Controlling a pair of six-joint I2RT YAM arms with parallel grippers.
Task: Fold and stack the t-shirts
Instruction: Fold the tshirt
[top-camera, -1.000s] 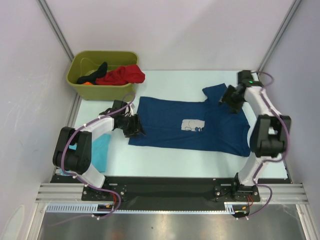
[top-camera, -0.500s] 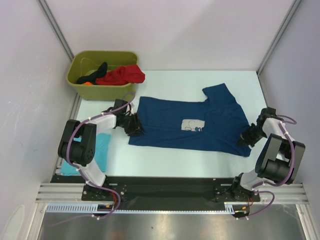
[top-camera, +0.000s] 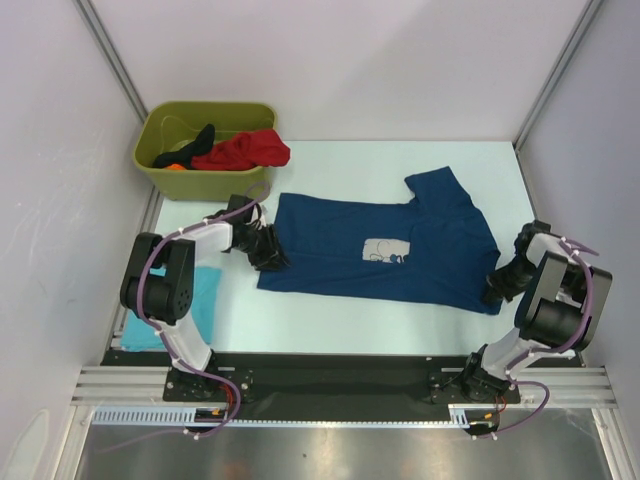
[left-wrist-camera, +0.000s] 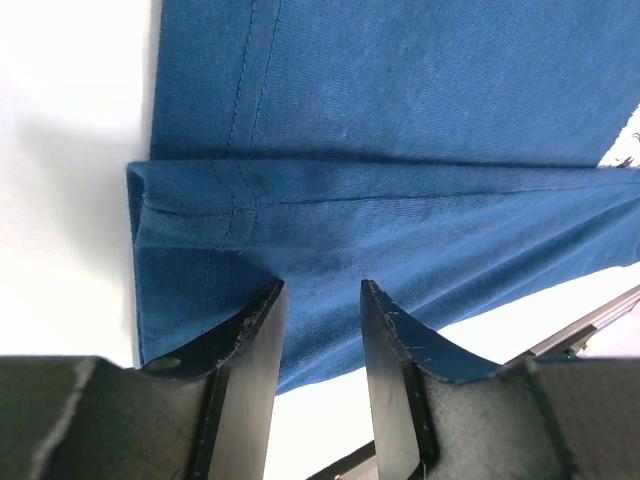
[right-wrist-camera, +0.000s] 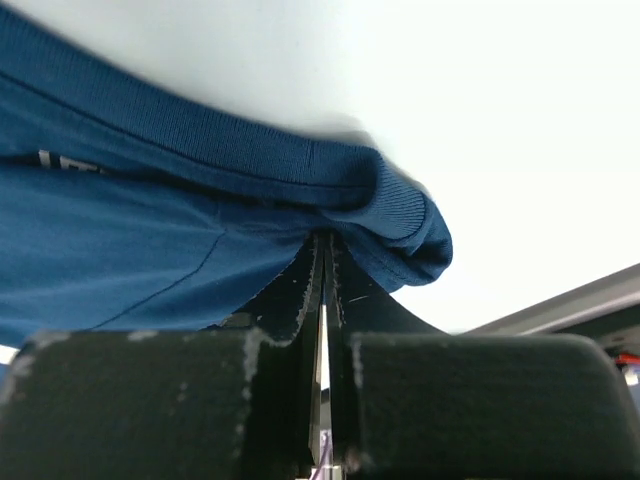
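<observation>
We are seeing the navy blue cloth t-shirt with a pale chest print (top-camera: 400, 250) lying spread flat across the middle of the white table (top-camera: 350, 160). The left fingers (left-wrist-camera: 245, 370) are standing narrowly apart over its doubled hem near the table's left edge. The right fingers (right-wrist-camera: 295, 290) are pressing together, pinching its ribbed edge near the table's right edge.

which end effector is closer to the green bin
Left. The left end effector sits at the navy t-shirt near the green bin; the right end effector pinches the shirt's opposite end.
</observation>
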